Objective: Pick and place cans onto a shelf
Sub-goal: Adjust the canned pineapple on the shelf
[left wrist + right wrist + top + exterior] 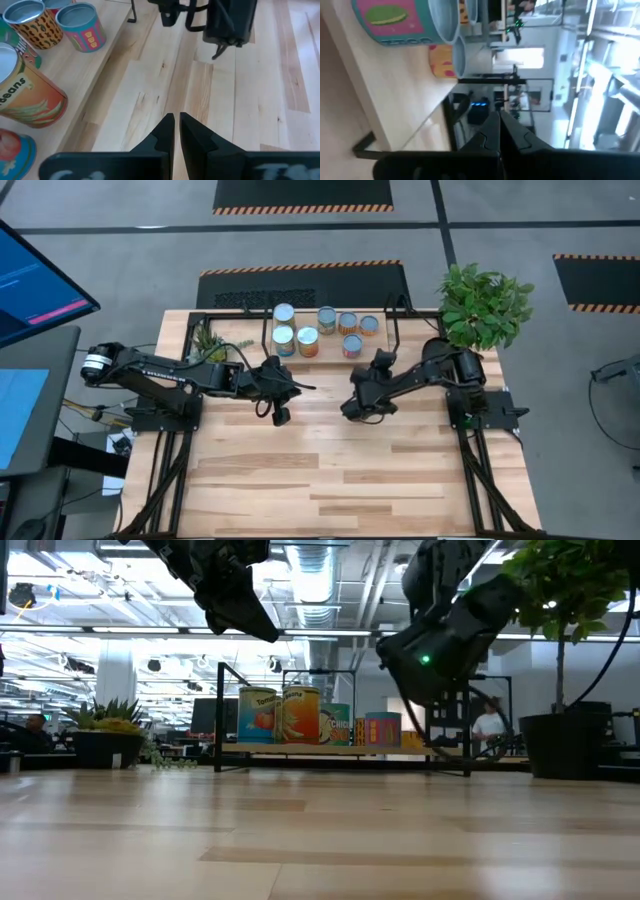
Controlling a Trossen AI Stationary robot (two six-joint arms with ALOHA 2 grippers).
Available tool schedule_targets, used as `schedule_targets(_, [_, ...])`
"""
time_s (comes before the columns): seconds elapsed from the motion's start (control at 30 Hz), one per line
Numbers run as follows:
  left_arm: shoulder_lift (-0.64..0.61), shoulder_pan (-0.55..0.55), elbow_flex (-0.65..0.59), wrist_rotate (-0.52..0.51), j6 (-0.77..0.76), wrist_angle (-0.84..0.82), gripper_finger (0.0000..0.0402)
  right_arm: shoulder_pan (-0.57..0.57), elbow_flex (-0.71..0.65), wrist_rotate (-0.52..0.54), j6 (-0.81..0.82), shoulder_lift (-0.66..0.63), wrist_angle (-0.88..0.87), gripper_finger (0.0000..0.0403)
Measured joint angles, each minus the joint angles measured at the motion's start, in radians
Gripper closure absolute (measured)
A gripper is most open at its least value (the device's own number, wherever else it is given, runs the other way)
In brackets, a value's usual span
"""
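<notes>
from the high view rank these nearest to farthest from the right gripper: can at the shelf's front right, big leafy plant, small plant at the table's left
Right gripper sits mid-table.
1. Front-right can, on the shelf just behind it.
2. Big leafy plant, back right corner.
3. Small plant, back left, beyond the shelf's left end.

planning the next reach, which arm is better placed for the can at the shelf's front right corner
Likely right: the right pincer, shut, hangs close by that can on the shelf; the left pincer, also shut, sits farther off over the table.
</notes>
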Motion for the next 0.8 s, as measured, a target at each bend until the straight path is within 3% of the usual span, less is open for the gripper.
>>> schedule_targets(0.3, [0.0, 0.002, 0.0, 0.0, -0.001, 0.004, 0.0387, -0.045, 0.0, 0.03, -0.019, -0.102, -0.008, 0.0392])
schedule_targets(0.5, [0.0, 0.002, 0.0, 0.0, -0.016, 0.006, 0.0387, -0.121, 0.0, 0.022, -0.34, -0.166, 0.119, 0.0392])
schedule_targets(0.6, [0.0, 0.002, 0.0, -0.002, -0.019, 0.006, 0.0387, -0.134, 0.0, -0.074, -0.57, -0.2, 0.275, 0.0392])
schedule_targets(0.73, [0.0, 0.002, 0.0, -0.004, -0.02, 0.006, 0.0387, -0.151, 0.0, -0.365, -0.921, -0.251, 0.556, 0.0392])
schedule_targets(0.8, [0.0, 0.002, 0.0, -0.005, -0.02, 0.005, 0.0387, -0.168, 0.0, -0.432, -1.057, -0.281, 0.662, 0.0393])
